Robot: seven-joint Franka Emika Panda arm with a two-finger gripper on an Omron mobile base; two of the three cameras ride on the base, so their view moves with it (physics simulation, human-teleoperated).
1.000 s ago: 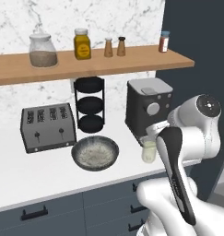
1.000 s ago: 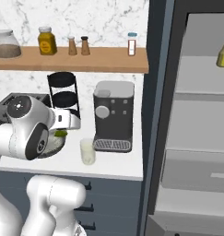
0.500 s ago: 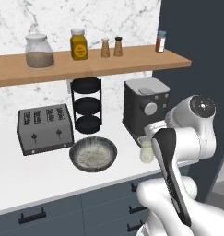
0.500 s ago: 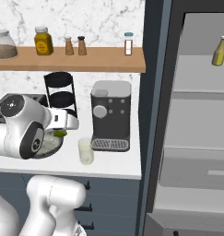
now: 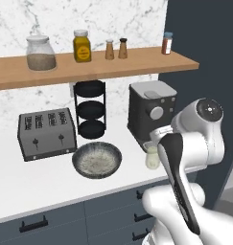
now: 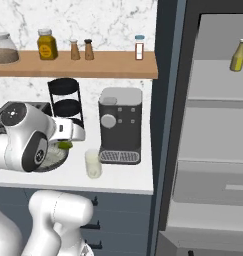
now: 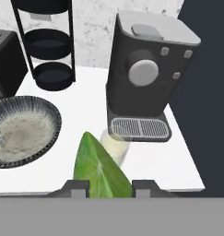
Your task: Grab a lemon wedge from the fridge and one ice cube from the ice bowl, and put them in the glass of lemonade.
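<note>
Gripper (image 7: 110, 186) holds the lemon wedge (image 7: 100, 168) between its two finger tips, which press on the wedge from both sides at the bottom of the hand view. From the right base view the wedge (image 6: 66, 145) shows as a small green piece at the end of the white hand, above the counter (image 6: 123, 177) and to the left of the glass of lemonade (image 6: 93, 163). In the hand view the glass of lemonade (image 7: 117, 145) stands just behind the tip of the wedge and in front of the coffee machine (image 7: 148, 76), near its drip grille. The ice bowl (image 7: 22, 130) lies to the left of the glass on the white counter, with a dark rim and a pale speckled inside; in the left base view the ice bowl (image 5: 97, 159) is in front of the toaster (image 5: 46, 133) and the black three-tier rack (image 5: 90, 109). The fridge (image 6: 208, 150) is open on the right, with pale grey shelves and a yellow bottle (image 6: 237, 56) on the upper shelf. On the wooden shelf (image 5: 89, 67) above the counter stand jars and small shakers.
</note>
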